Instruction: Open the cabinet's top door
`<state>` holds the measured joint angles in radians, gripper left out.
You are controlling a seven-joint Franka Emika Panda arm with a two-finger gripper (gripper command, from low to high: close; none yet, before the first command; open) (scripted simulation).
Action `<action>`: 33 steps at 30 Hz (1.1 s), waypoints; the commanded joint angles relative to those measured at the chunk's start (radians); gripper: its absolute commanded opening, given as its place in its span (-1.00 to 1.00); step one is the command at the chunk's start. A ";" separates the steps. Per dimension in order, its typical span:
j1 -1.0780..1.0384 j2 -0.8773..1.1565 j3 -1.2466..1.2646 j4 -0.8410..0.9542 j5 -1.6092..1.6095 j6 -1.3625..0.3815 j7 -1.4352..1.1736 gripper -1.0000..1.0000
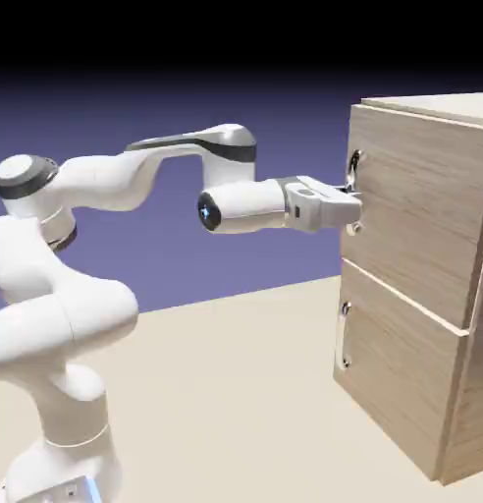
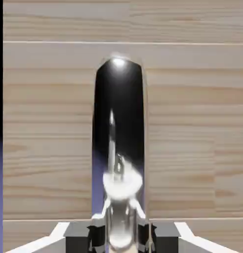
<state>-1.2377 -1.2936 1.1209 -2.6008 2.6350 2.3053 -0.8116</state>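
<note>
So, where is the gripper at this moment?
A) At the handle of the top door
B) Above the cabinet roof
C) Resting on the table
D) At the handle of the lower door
A: in the exterior view the gripper reaches the top door at its handle, and the hand view shows the silver bar between the fingertips.

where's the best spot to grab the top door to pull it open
Grip the long silver handle on the top door, at its mid-length, coming straight at the door's front. It is a slim upright bar standing off the wood, so two fingers fit either side of it. The hand is already there, with the bar between its fingers.
</note>
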 commanded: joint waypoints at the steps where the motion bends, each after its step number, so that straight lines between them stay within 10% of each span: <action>1: 0.015 0.003 -0.022 -0.030 -0.014 -0.042 -0.009 -1.00; 18: -0.031 0.134 -0.445 -0.288 -0.448 -0.782 -0.184 -1.00; 33: -0.324 0.614 -0.647 -0.059 -1.047 -1.298 -0.508 -1.00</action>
<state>-1.5615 -0.6793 0.4737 -2.6599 1.5874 1.0068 -1.3201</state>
